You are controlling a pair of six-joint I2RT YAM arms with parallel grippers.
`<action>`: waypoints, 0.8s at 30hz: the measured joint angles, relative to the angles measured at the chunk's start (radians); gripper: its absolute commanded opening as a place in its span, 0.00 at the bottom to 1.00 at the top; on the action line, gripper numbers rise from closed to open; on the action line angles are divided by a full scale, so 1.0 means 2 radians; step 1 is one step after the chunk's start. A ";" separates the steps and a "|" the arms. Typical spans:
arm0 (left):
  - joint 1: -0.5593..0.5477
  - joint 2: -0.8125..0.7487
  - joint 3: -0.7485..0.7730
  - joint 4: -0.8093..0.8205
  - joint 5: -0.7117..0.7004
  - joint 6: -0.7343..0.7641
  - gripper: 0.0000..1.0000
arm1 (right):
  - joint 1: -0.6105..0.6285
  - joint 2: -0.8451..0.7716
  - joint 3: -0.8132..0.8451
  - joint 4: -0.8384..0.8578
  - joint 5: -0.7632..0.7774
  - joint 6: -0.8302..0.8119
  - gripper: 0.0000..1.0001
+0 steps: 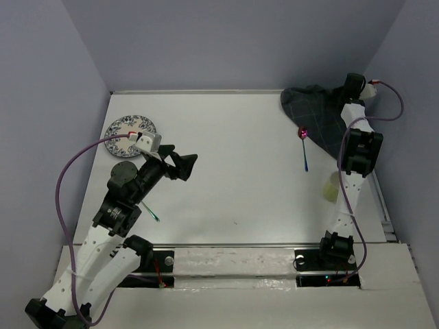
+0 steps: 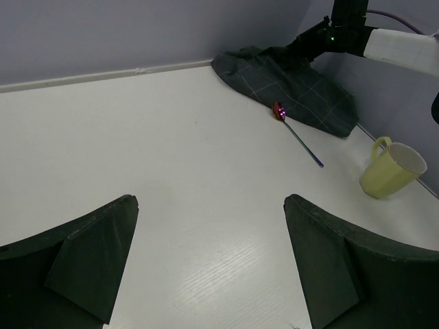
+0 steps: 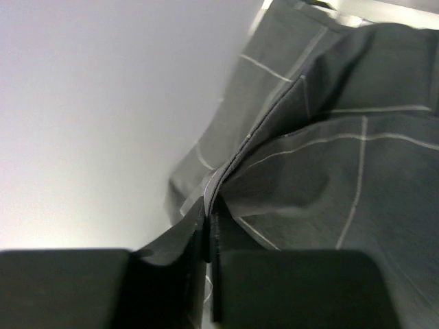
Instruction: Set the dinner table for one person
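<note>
The left gripper (image 1: pixel 181 165) hangs over the dinner table (image 1: pixel 233 137) with its two dark fingers (image 2: pixel 89 267) spread wide apart and nothing between them; the bare white tabletop lies directly below and stretches out ahead of it. A blue-and-white patterned plate (image 1: pixel 130 129) lies on the table just behind the left gripper, close to its wrist. A thin greenish utensil (image 1: pixel 150 212), too small to identify, lies further back beside that arm. Well ahead of the left gripper and off to its right lies a spoon (image 2: pixel 296 132) with a reddish bowl and a blue handle. The bowl touches the edge of a dark checked cloth (image 2: pixel 288 86), and the handle points back toward a pale yellow mug (image 2: pixel 392 170) that stands upright near the side wall. The right gripper (image 3: pixel 209 257) is at the far corner of the table, its fingers pressed together on a fold of the cloth, which bunches up from the pinch and spreads away in front of it. The lavender wall (image 3: pixel 89 116) is close on one side of the right gripper. The mug stands well behind that gripper, just beside the right arm.
</note>
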 measured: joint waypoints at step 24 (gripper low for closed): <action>0.020 -0.018 0.000 0.001 -0.018 -0.019 0.99 | 0.145 -0.226 -0.055 0.227 -0.277 -0.136 0.00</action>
